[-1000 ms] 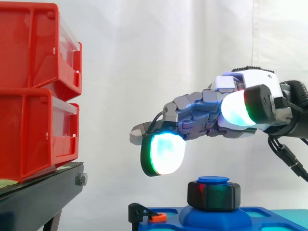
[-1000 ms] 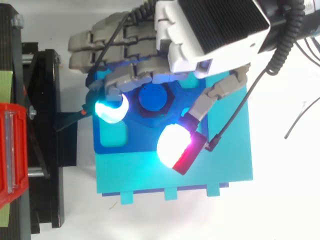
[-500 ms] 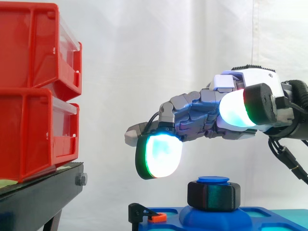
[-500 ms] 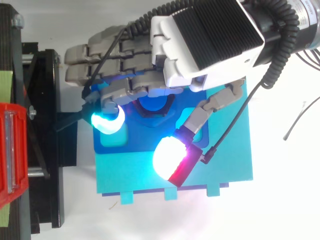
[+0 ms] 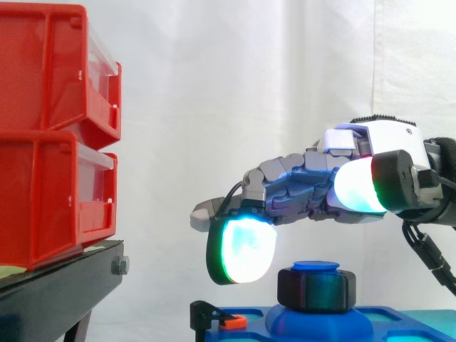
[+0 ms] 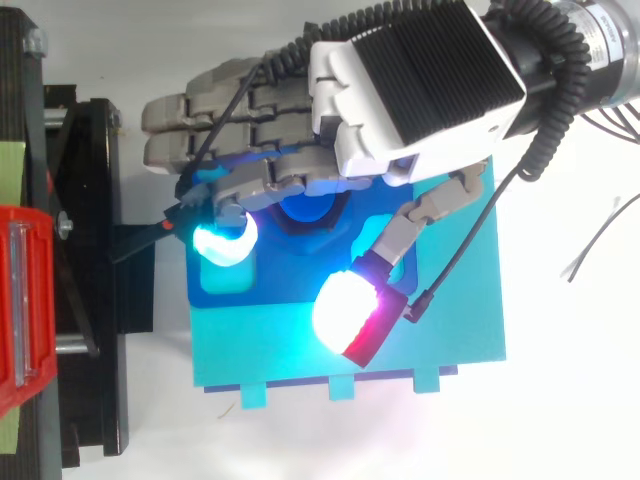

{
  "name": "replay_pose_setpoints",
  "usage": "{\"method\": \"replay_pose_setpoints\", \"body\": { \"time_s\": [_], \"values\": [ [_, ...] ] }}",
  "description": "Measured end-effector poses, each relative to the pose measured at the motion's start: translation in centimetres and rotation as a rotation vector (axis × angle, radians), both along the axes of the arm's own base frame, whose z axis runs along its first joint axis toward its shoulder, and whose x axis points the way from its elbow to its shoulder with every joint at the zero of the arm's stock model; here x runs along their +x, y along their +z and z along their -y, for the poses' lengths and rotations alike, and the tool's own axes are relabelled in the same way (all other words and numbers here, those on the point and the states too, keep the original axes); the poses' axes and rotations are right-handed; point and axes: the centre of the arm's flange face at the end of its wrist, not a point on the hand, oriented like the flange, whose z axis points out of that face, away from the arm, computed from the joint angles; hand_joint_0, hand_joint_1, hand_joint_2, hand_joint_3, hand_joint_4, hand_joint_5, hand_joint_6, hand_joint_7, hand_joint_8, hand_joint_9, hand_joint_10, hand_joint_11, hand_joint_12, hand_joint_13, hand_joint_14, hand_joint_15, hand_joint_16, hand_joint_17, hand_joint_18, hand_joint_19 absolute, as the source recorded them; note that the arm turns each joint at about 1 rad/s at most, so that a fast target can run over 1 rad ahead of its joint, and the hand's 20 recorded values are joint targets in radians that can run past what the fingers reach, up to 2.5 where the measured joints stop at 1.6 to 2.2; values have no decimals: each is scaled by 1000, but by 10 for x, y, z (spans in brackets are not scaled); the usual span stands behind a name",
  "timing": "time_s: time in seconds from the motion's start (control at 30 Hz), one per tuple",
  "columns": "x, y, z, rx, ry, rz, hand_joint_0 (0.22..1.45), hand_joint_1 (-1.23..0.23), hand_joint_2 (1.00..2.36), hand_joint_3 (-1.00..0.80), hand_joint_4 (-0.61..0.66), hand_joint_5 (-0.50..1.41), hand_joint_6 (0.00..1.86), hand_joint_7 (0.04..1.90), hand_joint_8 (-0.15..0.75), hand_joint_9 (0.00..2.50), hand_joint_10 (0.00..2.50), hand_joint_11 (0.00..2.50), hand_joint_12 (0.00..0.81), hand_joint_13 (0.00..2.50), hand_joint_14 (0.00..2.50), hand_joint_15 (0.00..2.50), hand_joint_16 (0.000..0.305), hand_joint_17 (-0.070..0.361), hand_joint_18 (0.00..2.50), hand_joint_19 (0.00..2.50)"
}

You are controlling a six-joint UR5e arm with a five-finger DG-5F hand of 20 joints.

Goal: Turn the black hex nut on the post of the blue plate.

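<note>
White curtain behind, hand (image 5: 363, 139) lowered slightly, fingers (image 5: 285, 187) relaxed above black hex nut (image 5: 317, 288)

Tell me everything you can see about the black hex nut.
The black hex nut is a chunky, matte, plastic-looking block with flat sides and rounded corners. It sits level on the blue post, whose round cap shows above it, on the raised base of the blue plate. The hand hovers above; its fingers seem not to touch it.

no readable text, label or number anywhere
</note>
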Motion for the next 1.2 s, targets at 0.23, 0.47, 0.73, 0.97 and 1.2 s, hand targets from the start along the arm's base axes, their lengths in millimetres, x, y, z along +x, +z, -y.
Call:
{"method": "replay_pose_setpoints", "body": {
  "time_s": [0.23,0.47,0.73,0.97,1.2],
  "values": [
    [-1,-1,4,1,-5,0,490,-245,1000,-500,317,-200,504,1027,281,274,0,0,365,278,4,111,51,115,223,316],
    [0,-1,4,-10,-20,7,491,-244,1000,-500,323,-198,504,1025,278,272,0,0,365,280,4,116,51,114,225,317],
    [-1,-7,6,0,-34,-16,474,-315,1000,-500,342,-202,504,1047,283,245,0,0,372,277,4,111,53,118,225,303],
    [-3,-12,5,1,-37,-25,478,-608,1000,-500,345,-232,503,1091,289,181,0,0,376,269,4,116,53,119,237,284],
    [-2,-12,7,3,-48,-22,508,-749,1002,-470,329,-257,503,1172,281,157,0,36,384,272,4,124,53,120,272,294]
  ]
}}
